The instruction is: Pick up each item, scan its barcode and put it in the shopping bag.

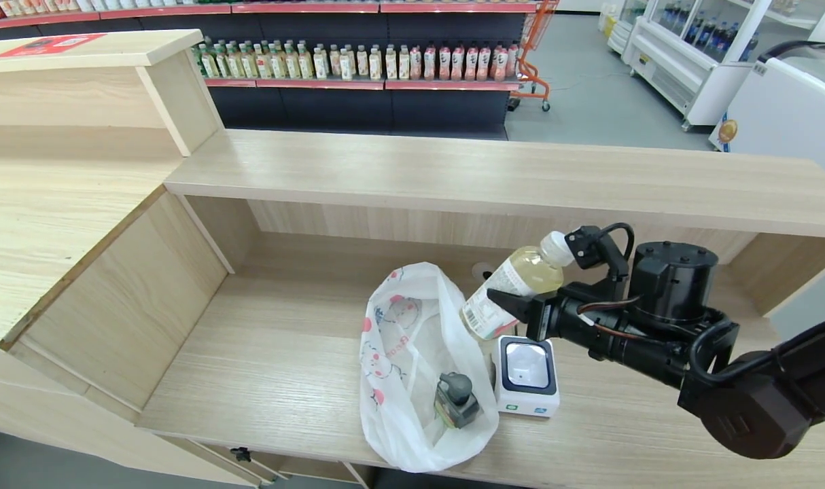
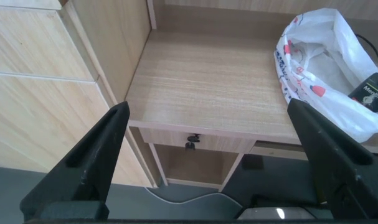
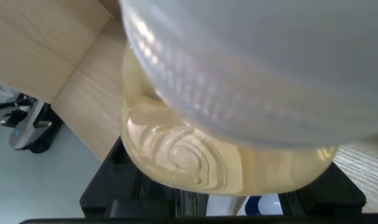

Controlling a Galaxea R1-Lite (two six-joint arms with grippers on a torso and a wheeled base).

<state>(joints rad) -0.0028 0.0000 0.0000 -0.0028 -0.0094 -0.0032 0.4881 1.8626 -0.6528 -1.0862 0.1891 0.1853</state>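
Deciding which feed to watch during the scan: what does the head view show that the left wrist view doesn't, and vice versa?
Head view's extras: the right gripper shut on the tilted bottle, its base close to the scanner. Left wrist view's extras: the left gripper, open, out in front of the counter, and a latch under its edge. Shared: the shopping bag with a dark item inside, lying on the counter.

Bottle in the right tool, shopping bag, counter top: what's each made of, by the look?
Bottle: probably clear glossy plastic, with see-through walls, moulded ridges and an opaque white cap.
Shopping bag: thin translucent white plastic film, crinkled and slumped.
Counter: pale matte board with printed-looking wood grain. It is likely laminate, though solid wood can't be ruled out.
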